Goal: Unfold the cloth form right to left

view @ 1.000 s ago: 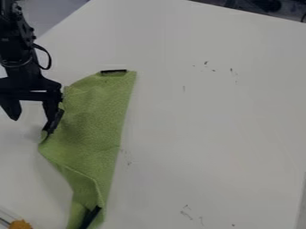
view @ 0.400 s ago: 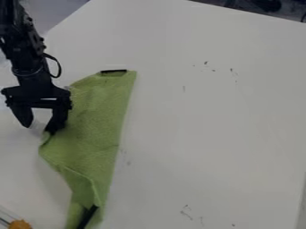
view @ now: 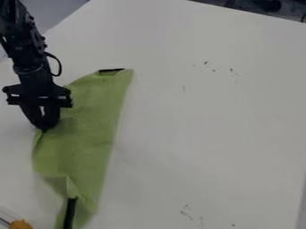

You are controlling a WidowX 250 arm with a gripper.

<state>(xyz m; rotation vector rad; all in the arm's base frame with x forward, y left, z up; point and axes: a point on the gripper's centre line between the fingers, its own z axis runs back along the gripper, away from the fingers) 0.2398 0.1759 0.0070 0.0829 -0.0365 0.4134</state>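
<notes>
Green cloth [view: 88, 138] in the black pincer [view: 44, 129]

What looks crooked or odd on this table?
The green cloth looks askew: its lower end is bunched and creased, with a black strip across it. Dark scuffs mark the white tabletop; I can't tell whether they're dirt or damage.

A white table [view: 209, 120] bears small dark marks [view: 186, 213]; an orange object [view: 20, 224] sits at the near left, and dark objects [view: 266, 5] lie beyond the far edge.
</notes>
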